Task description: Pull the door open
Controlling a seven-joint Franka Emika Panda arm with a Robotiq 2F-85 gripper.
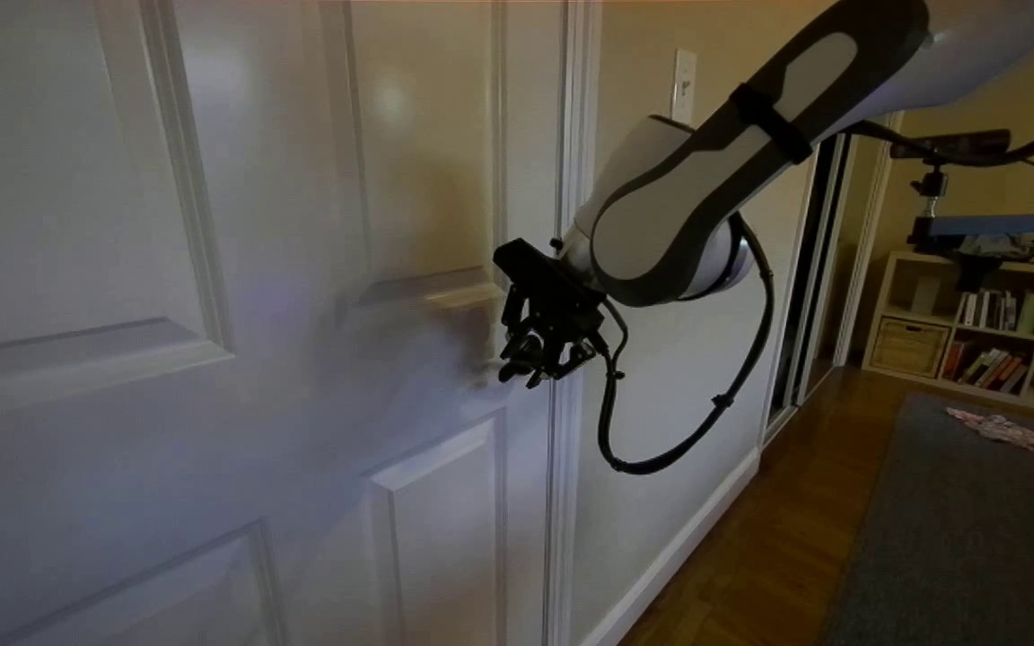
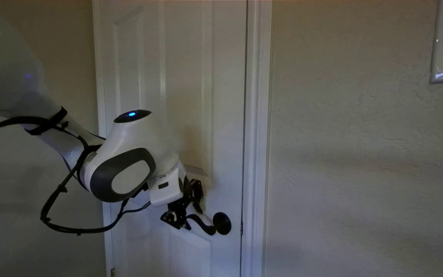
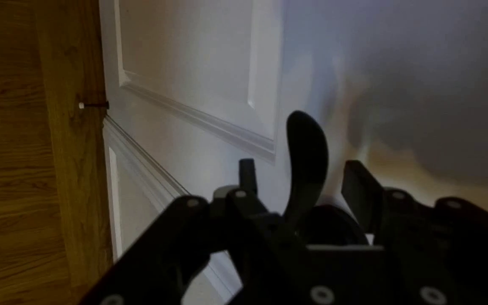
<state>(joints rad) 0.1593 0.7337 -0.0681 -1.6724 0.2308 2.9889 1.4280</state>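
The tall white panelled door point(image 1: 302, 395) stands flush in its frame in an exterior view point(image 2: 227, 123), and its lower panels show in the wrist view point(image 3: 201, 84). Its dark curved lever handle point(image 2: 204, 226) sits on a round plate near the door's edge. My gripper point(image 2: 193, 216) is at the free end of the lever. In the wrist view the gripper point(image 3: 302, 180) is open, with the lever point(image 3: 307, 156) between its fingers and gaps on both sides. In an exterior view the gripper point(image 1: 521, 366) hides most of the handle.
A white door frame point(image 2: 258, 115) and plain wall point(image 2: 360, 134) adjoin the door. A light switch point(image 1: 683, 85) is on the wall behind the arm. A doorstop point(image 3: 93, 105) sticks out low on the door. A shelf point(image 1: 907, 316) and a rug point(image 1: 948, 529) lie farther off.
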